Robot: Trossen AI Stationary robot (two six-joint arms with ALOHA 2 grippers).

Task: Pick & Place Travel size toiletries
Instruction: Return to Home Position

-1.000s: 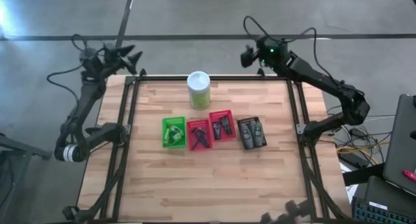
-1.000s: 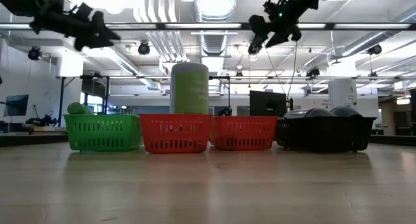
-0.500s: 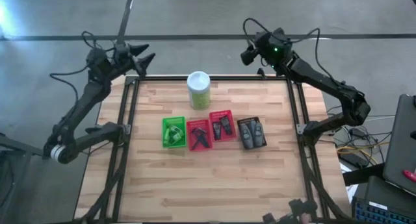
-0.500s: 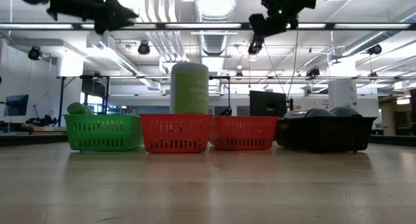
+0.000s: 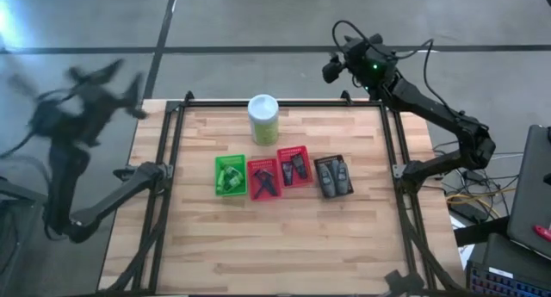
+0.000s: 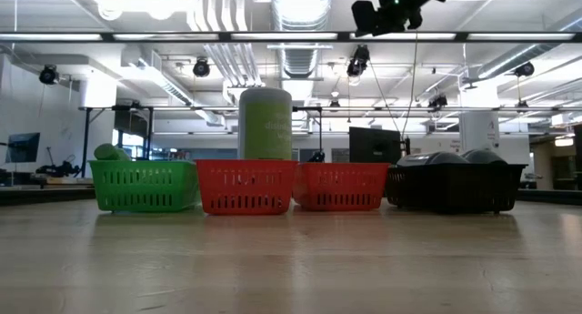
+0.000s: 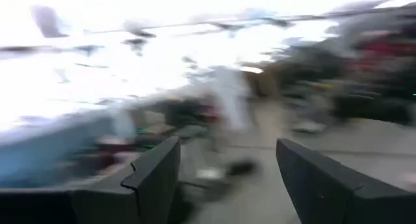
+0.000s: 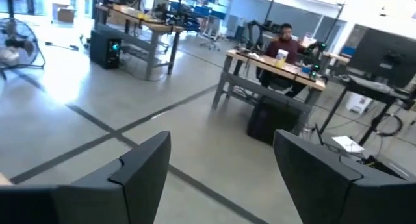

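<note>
Beyond the dark left hand (image 7: 227, 160), everything is smeared. The black mesh basket (image 6: 455, 188) hides most of its contents.

The right gripper (image 8: 221, 146) points out over the room. Its two dark fingers (image 8: 140, 169) stand well apart, and grey floor (image 8: 195, 130) shows through the gap. Dark lines (image 8: 107, 124) cross on that floor. Beyond it stands a desk (image 8: 273, 63) with a person (image 8: 286, 39) seated behind it. A dark monitor (image 8: 383, 52) stands near the desk. Farther off is a second workbench (image 8: 140, 21) with a computer tower (image 8: 107, 47) under it, which shows a small teal light. A fan (image 8: 14, 42) sits at the frame edge.
</note>
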